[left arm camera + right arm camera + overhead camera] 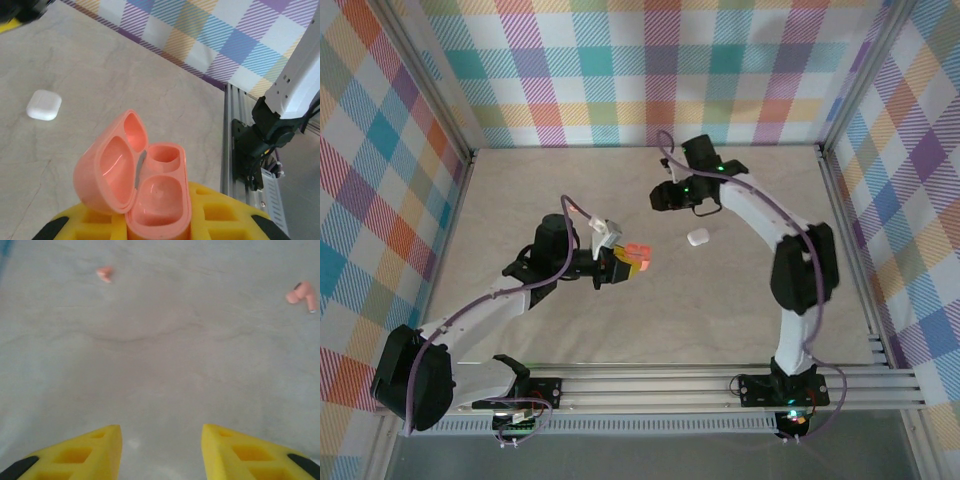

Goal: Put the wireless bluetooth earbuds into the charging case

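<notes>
The salmon-pink charging case (145, 185) stands with its lid flipped open and both wells empty. My left gripper (157, 220) is shut on its base, held high above the table's middle (637, 258). Two pink wireless earbuds lie apart on the table ahead of my right gripper (161, 428), one at the far left (105, 274) and one at the far right (303, 295). The right gripper is open, hovering over bare table with nothing between its yellow fingers (95, 445). In the top view it sits at the back centre (670, 195).
A shut white case (697, 237) lies on the table between the two grippers, also seen from the left wrist (44, 105). An aluminium rail (235, 150) and the right arm's base (270, 130) stand at the near edge. Plaid walls enclose the table.
</notes>
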You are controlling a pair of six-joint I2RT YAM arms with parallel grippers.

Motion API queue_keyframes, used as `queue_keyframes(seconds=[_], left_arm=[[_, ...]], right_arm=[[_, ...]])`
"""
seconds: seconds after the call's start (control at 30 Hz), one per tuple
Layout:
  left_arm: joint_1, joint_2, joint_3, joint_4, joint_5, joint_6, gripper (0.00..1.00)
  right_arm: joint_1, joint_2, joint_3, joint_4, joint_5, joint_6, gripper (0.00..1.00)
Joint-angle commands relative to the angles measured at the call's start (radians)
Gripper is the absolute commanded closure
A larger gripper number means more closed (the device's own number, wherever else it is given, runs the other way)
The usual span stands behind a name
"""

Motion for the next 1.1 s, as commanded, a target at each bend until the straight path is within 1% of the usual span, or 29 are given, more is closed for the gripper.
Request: queue_keyframes(seconds=[0.0,0.07,0.13,0.27,0.33,0.37,0.43,0.53,0.67,0.8,0.83,0.9,0.97,1.03,1.07], left_arm=[[0.014,-0.032,-0.017,0.036,-0.017,-0.010,1.00],[0.021,-0.040,-0.016,0.013,-0.011,0.002,1.00],[0.028,-0.050,-0.021,0.003,-0.007,0.008,1.00],[0.038,-0.070,-0.038,0.011,-0.013,0.007,1.00],[0.040,-0.074,-0.042,0.016,-0.017,0.008,1.00],[0.042,-0.075,-0.046,0.019,-0.019,0.008,1.00],[0.043,-0.074,-0.050,0.022,-0.023,0.008,1.00],[0.046,-0.071,-0.050,0.024,-0.024,0.014,1.00],[0.049,-0.062,-0.052,0.027,-0.022,0.017,1.00],[0.049,-0.052,-0.053,0.037,-0.018,0.011,1.00],[0.049,-0.051,-0.053,0.040,-0.016,0.009,1.00],[0.049,-0.049,-0.055,0.047,-0.015,0.002,1.00],[0.049,-0.049,-0.053,0.049,-0.016,-0.001,1.00],[0.049,-0.049,-0.052,0.052,-0.016,-0.004,1.00],[0.049,-0.051,-0.051,0.052,-0.015,-0.006,1.00]], right_arm=[[-0.005,0.137,0.167,-0.092,0.122,-0.049,0.54],[-0.010,0.249,0.306,-0.136,0.142,-0.076,0.52],[-0.014,0.356,0.445,-0.194,0.167,-0.106,0.51],[-0.027,0.585,0.796,-0.346,0.232,-0.135,0.49],[-0.033,0.659,0.906,-0.373,0.240,-0.138,0.47],[-0.036,0.677,0.923,-0.363,0.240,-0.140,0.46],[-0.037,0.684,0.902,-0.314,0.222,-0.148,0.45],[-0.044,0.685,0.852,-0.250,0.177,-0.150,0.54],[-0.054,0.711,0.845,-0.218,0.150,-0.154,0.55],[-0.056,0.734,0.845,-0.209,0.140,-0.167,0.54],[-0.056,0.739,0.845,-0.207,0.142,-0.171,0.52],[-0.056,0.749,0.845,-0.204,0.145,-0.179,0.46],[-0.056,0.757,0.864,-0.215,0.140,-0.186,0.44],[-0.056,0.756,0.861,-0.215,0.129,-0.191,0.45],[-0.056,0.756,0.861,-0.220,0.122,-0.192,0.47]])
